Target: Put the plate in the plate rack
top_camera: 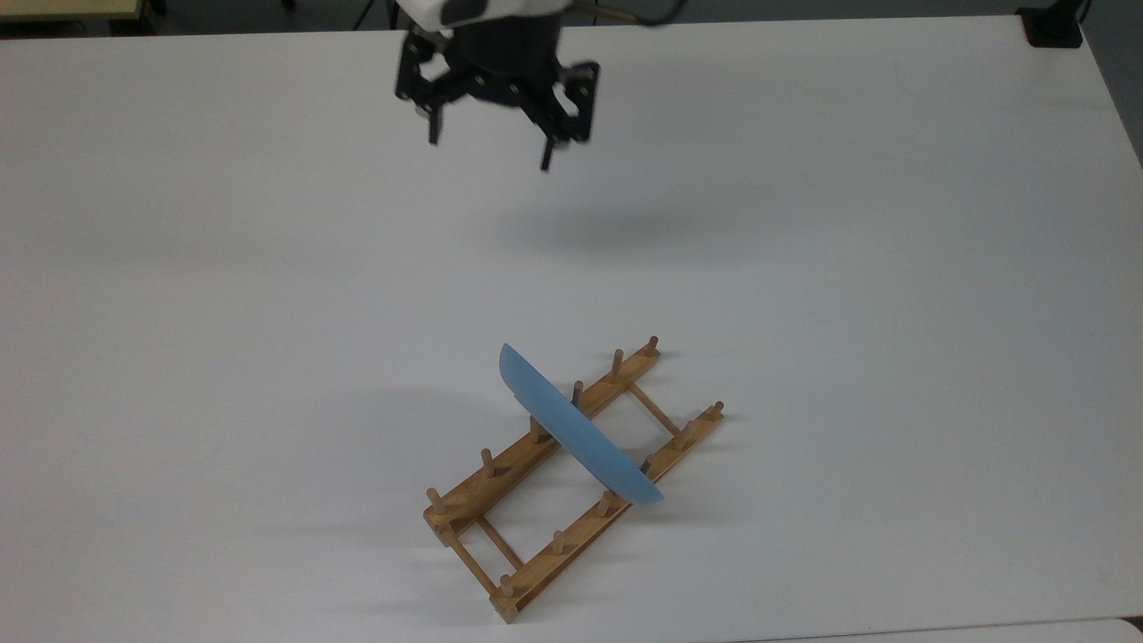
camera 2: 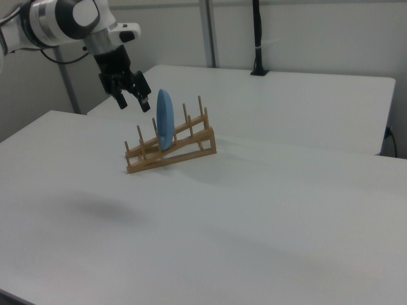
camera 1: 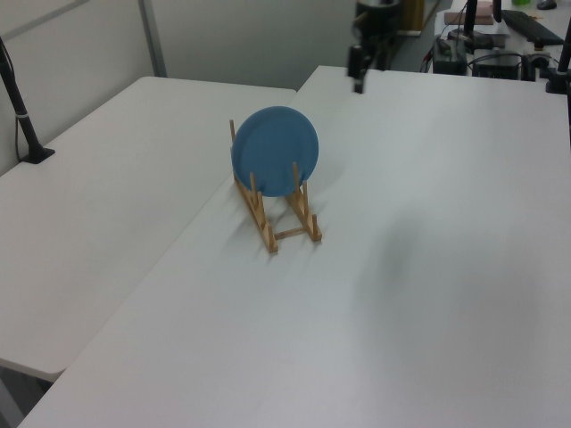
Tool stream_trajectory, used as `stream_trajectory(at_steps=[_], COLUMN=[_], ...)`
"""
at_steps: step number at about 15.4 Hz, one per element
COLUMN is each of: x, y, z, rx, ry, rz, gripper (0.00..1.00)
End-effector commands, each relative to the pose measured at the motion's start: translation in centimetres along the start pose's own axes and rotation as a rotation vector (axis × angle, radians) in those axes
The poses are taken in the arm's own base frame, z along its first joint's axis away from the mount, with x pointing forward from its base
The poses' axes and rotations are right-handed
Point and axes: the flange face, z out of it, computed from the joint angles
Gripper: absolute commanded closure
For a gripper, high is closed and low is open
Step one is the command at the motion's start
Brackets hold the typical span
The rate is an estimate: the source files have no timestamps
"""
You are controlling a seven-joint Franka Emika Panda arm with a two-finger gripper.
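Now the plate (top_camera: pixel 580 429) stands on edge between pegs of the plate rack (top_camera: pixel 571 478) at lower centre, so the empty, wide-spread tool (top_camera: pixel 491 147) (upper centre, well apart) should simply stay clear of it.

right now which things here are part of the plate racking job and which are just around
Part of the job:
- glossy light-blue round plate, standing on edge between the pegs
- low light-brown wooden plate rack with upright pegs
- black two-finger gripper, jaws open, up and away from the plate

Just around:
- white table
- black pole at the table's far edge in the right view
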Motion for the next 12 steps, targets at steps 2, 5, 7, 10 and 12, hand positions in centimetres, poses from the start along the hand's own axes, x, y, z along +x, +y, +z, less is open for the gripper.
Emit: stream_trajectory(at_steps=[2,5,7,10,12], x=[-6.0,-8.0,-8.1,-8.1,-8.2], y=[5.3,8.1,10.4,10.4,10.3], z=[0.1,-1.5,-1.3,-1.4,-1.5], rx=[0.045,0.057,0.09,0.148,0.148], ry=[-0.095,-0.115,-0.144,-0.154,-0.16], rz=[-0.129,-0.123,-0.097,-0.108,-0.11], gripper=[0.0,0.0,0.0,0.0,0.0])
